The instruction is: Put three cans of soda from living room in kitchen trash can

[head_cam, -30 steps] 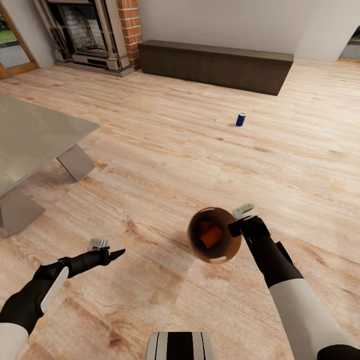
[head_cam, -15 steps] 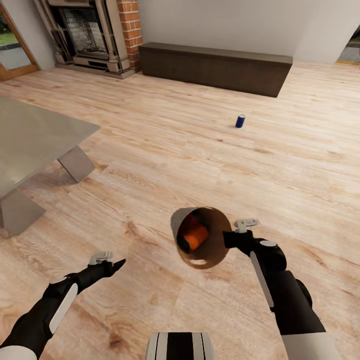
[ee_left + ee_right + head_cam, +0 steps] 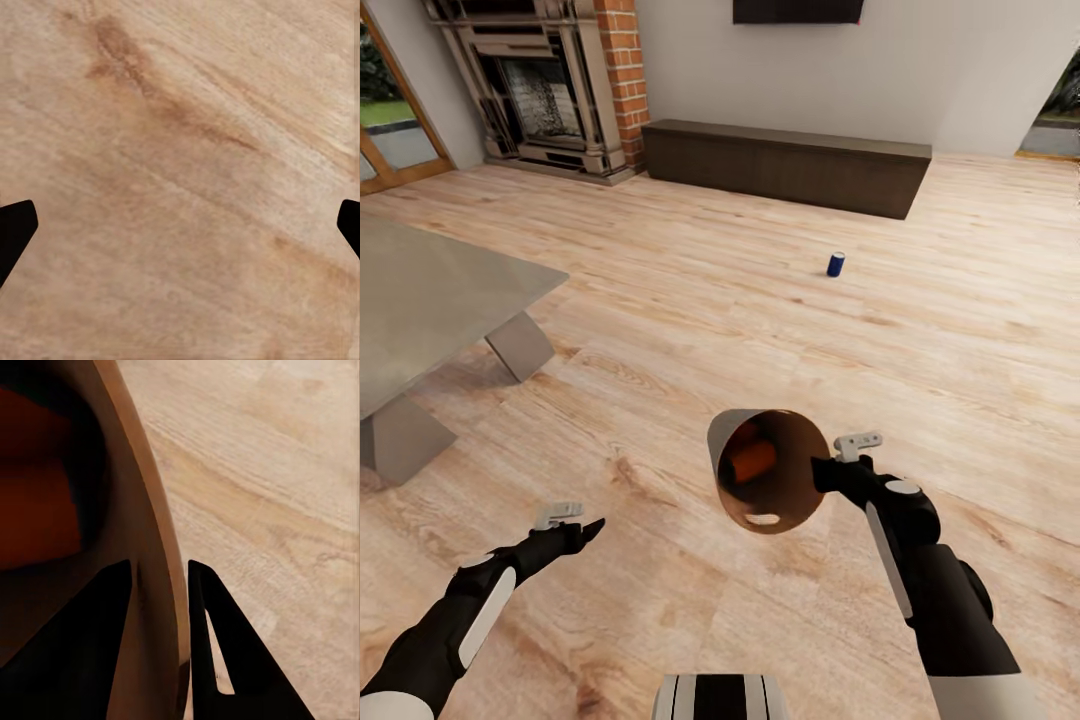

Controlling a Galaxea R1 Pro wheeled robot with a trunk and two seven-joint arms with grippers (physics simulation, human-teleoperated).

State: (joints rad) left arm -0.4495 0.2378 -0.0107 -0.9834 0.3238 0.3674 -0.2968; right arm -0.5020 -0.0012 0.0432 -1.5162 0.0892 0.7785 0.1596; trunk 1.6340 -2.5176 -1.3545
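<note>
Item 1: my left gripper [image 3: 575, 522], fingers parted, nothing in it; arm low, reaching forward over the pale plank floor [image 3: 660, 330].

Item 2: round tapered trash can, grey outside, coppery inside [image 3: 770, 480], lifted off the floor and tipped mouth toward me; an orange drink can [image 3: 750, 462] lies inside. Likely light, stiff and smooth; the rim wall is the hold.

Item 3: my right gripper [image 3: 161, 577], clamped across that rim; forearm angled up from lower right.

Item 4: dark blue soda can [image 3: 836, 264], upright on the floor, well apart, before the long dark low cabinet [image 3: 785, 165].
</note>
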